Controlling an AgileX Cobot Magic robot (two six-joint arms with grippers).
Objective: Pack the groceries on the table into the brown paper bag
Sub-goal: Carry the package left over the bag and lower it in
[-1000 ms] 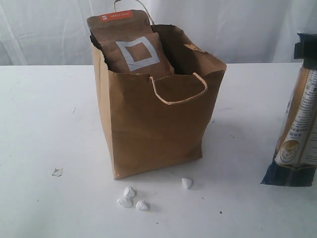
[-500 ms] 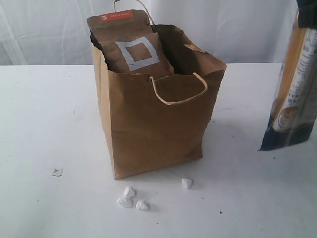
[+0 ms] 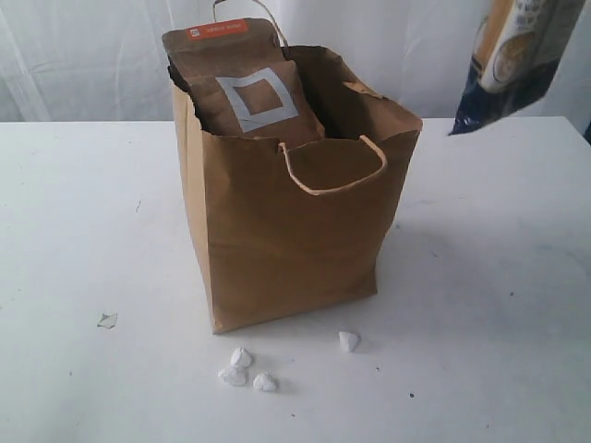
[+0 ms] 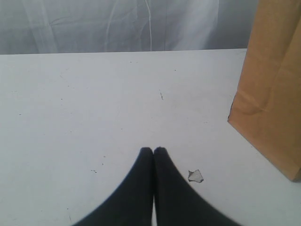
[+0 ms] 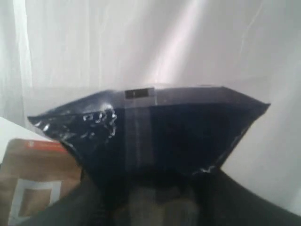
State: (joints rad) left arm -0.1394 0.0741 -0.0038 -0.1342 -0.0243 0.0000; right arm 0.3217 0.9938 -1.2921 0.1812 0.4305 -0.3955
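Observation:
The brown paper bag (image 3: 291, 212) stands upright mid-table with the brown pouch with orange top (image 3: 242, 88) sticking out of its mouth. The long dark noodle packet (image 3: 512, 57) hangs in the air at the upper right, above and to the right of the bag, its top cut off by the frame. In the right wrist view the packet's dark sealed end (image 5: 150, 136) fills the middle, with my right gripper (image 5: 157, 200) shut on it and the pouch (image 5: 35, 181) below. My left gripper (image 4: 153, 151) is shut and empty, well above the table (image 4: 94, 108), left of the bag (image 4: 273, 89).
Small white crumbs (image 3: 245, 369) lie in front of the bag, one more (image 3: 348, 341) to their right. A torn paper scrap (image 3: 107, 320) lies to the left, also in view beyond my left fingers (image 4: 195, 176). A white curtain hangs behind the table.
The noodle packet has risen from table level at the right edge to well above the table and shifted slightly left toward the bag. Bag, pouch and crumbs are unmoved.

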